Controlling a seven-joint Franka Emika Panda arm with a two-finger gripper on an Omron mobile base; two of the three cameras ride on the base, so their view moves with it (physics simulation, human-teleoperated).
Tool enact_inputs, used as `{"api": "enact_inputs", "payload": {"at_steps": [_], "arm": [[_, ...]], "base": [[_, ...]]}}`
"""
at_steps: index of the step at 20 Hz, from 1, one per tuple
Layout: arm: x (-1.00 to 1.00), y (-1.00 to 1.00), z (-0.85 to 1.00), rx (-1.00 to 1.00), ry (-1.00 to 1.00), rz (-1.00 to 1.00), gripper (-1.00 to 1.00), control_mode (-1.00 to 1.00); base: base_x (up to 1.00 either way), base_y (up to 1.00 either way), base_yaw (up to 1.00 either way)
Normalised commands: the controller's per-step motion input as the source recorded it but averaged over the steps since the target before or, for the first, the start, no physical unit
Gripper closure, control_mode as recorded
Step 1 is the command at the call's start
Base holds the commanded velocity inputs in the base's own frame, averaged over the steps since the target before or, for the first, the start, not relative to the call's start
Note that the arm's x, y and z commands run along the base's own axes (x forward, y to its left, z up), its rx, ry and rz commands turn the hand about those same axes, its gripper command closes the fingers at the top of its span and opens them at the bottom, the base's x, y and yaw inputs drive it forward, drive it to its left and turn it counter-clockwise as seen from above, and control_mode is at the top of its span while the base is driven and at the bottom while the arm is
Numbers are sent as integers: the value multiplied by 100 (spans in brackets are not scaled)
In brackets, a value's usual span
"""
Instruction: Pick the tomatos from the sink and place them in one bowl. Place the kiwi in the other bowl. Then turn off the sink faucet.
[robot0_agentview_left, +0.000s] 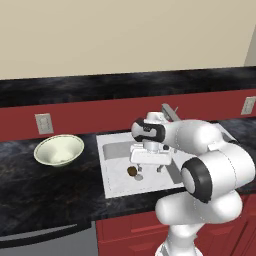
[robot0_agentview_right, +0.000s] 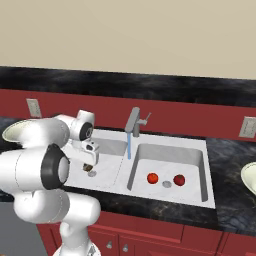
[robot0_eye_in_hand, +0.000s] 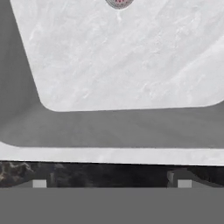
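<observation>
Right now tool (robot0_agentview_left: 148, 169) hangs wide open, empty, high above the sink's front edge, mid-frame in left base view, still short of the kiwi (robot0_agentview_left: 132, 171). Tomatoes (robot0_agentview_right: 152, 178) sit in the right basin. Risk: a finger nudges the kiwi, rolling it toward the drain (robot0_agentview_left: 139, 177); faucet (robot0_agentview_right: 133, 120) running.

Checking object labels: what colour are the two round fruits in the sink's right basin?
Glossy red; the tomatos show best in the right base view.

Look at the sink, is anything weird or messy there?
Yes. The faucet is running: a blue stream falls at the divider between the basins. Fruit lies in the sink: two tomatoes in the right basin, a kiwi in the left.
</observation>
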Motion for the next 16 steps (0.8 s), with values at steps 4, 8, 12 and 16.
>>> {"api": "enact_inputs", "payload": {"at_steps": [4, 8, 12, 16], "arm": [[15, 15, -17, 0, 0, 0, -100, -100], [22, 7, -14, 0, 0, 0, -100, -100], [32, 0, -18, 0, 0, 0, -100, -100], [33, 0, -24, 0, 0, 0, -100, -100]], "base": [[0, 0, 0], [0, 0, 0], [0, 0, 0], [0, 0, 0]]}}
